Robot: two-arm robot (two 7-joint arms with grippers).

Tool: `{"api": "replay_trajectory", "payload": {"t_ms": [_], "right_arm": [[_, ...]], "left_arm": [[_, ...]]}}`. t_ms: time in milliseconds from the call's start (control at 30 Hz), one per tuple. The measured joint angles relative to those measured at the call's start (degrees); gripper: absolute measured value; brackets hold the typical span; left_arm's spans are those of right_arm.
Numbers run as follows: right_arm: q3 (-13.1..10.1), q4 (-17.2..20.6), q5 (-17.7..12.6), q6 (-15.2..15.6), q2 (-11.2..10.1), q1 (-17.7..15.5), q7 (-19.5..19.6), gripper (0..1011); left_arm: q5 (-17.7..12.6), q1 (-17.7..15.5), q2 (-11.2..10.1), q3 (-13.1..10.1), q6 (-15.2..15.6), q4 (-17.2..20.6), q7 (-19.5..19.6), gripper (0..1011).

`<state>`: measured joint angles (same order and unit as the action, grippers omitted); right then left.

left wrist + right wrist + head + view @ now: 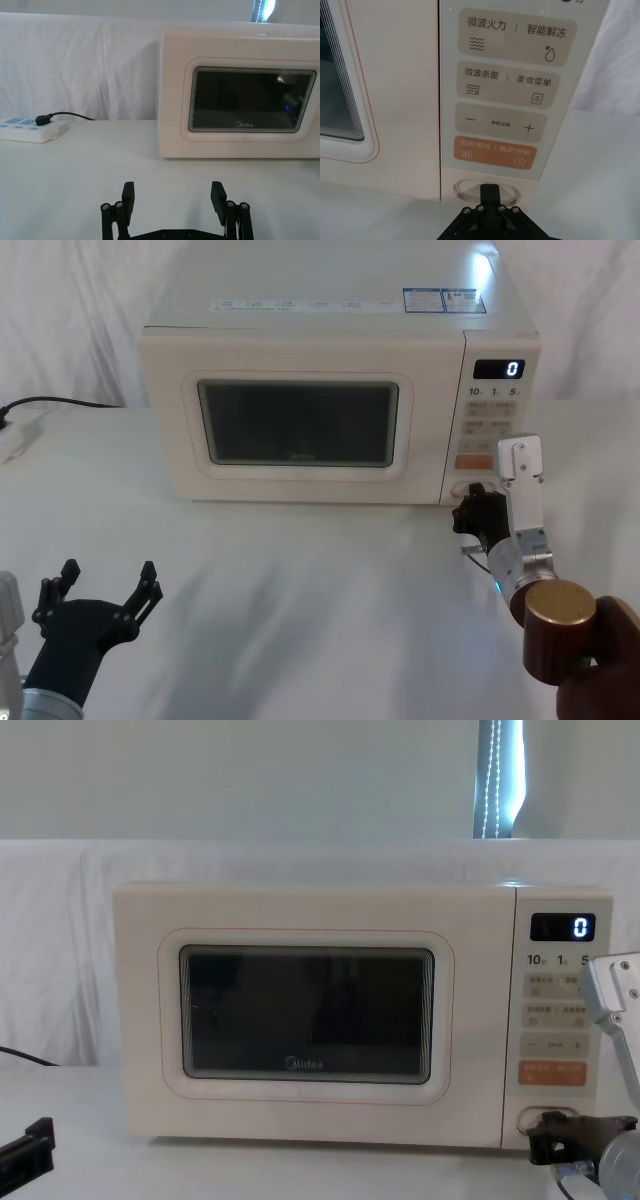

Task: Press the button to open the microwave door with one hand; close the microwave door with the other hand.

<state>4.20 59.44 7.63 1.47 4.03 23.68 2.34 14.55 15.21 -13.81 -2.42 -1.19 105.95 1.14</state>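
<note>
The button (492,190), a wide cream pill at the foot of the control panel (507,95), sits under the orange key (495,153); in my right wrist view the right gripper (490,189) covers its middle, so I read only its two ends. Its fingers are pinched together into one tip that meets the button face, grasping nothing. From the head camera, that gripper hides the button. The microwave door (296,424) lies flush with the microwave (335,390), dark window facing me, its seam against the panel straight and tight. White surface (300,580) lies bare in front of the door. My left gripper (105,592) hangs low at the near left, well apart from the door, fingers spread wide and holding nothing. A power strip (27,130) with a black plug rests far left.
</note>
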Motion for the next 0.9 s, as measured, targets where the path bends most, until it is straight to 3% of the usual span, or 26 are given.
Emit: {"api": "replay_trajectory", "payload": {"t_ms": [900], "right_arm": [[-1.4,-1.6,-1.3,-1.1,0.3,0.9,-0.1,0]], "left_arm": [[0.0,0.0,0.0,0.0,0.0,0.0,0.0,1001]]}}
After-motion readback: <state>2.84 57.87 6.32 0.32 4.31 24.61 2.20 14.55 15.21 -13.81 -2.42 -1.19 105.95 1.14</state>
